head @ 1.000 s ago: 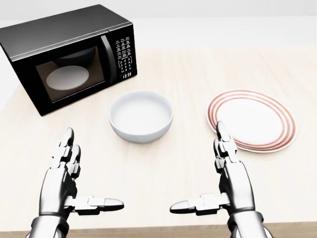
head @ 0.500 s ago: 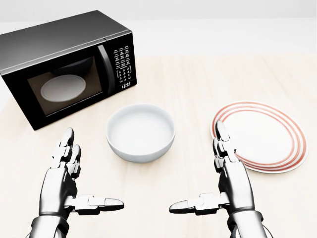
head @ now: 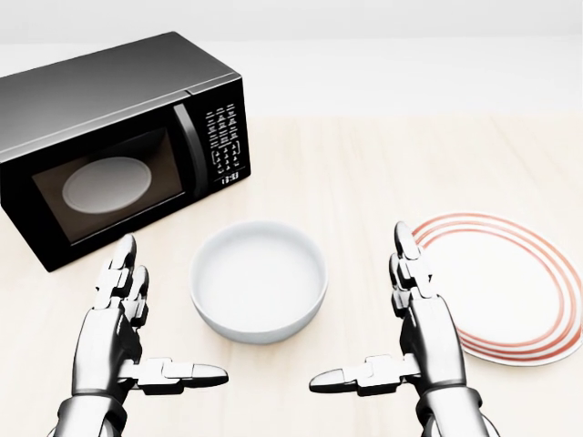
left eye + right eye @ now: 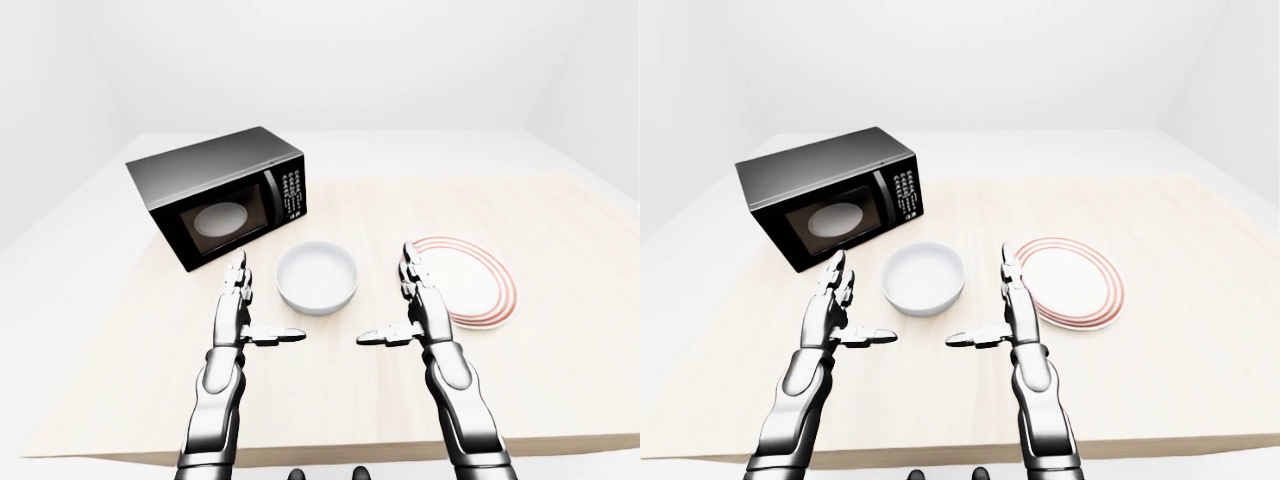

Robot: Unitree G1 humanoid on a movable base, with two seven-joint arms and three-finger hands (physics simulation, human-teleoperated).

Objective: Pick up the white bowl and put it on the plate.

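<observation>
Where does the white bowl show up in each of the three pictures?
Left-eye view: white bowl just below centre, between the hands.
Head view: lower centre, large.
Right-eye view: left of centre.
Shared landmark: the black microwave lies up-left of it in every view.

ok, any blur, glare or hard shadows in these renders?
Head view: sharp, white bowl casts only a faint soft shadow; microwave door shows dim reflection, no glare. Eye views: even flat light, plate crisp, walls nearly washed white.
</observation>
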